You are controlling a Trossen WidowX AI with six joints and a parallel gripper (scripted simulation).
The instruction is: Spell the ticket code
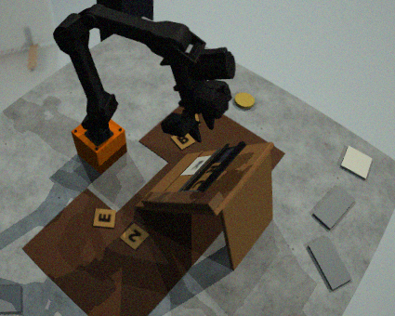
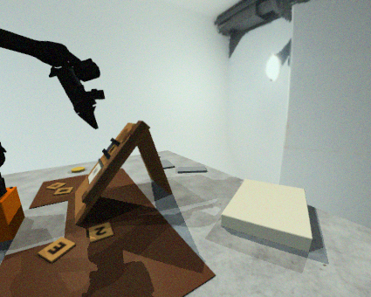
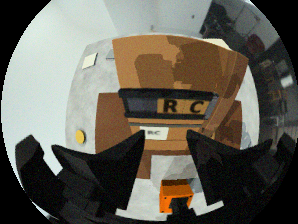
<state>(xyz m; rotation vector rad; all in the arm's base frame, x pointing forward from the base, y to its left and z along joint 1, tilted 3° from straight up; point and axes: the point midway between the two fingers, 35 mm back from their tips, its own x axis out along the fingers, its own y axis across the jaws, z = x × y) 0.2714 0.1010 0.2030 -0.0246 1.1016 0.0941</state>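
Observation:
The dark rail (image 3: 167, 93) on the sloped wooden board (image 3: 150, 57) holds an R tile (image 3: 170, 106) and a C tile (image 3: 196, 106), side by side, reading RC, at its right end in the wrist view. An empty stretch lies left of the R. The white ticket (image 3: 154, 132) (image 1: 195, 165) below shows RC. My gripper (image 1: 204, 134) (image 2: 96, 127) (image 3: 166, 133) is open and empty, above and off the board's front. Loose tiles E (image 1: 104, 217) (image 2: 57, 249), N (image 1: 134, 236) (image 2: 100, 231) and B (image 1: 184, 139) lie flat; another beside B is mostly hidden by the gripper.
Brown mats (image 1: 57, 242) lie under the board and loose tiles. A yellow disc (image 1: 244, 100) (image 2: 78, 169) and, behind the board, a cream block (image 1: 356, 162) and grey plates (image 1: 333, 206) (image 1: 328, 262) rest on the counter. A large cream block (image 2: 267, 210) stands right in the exterior view.

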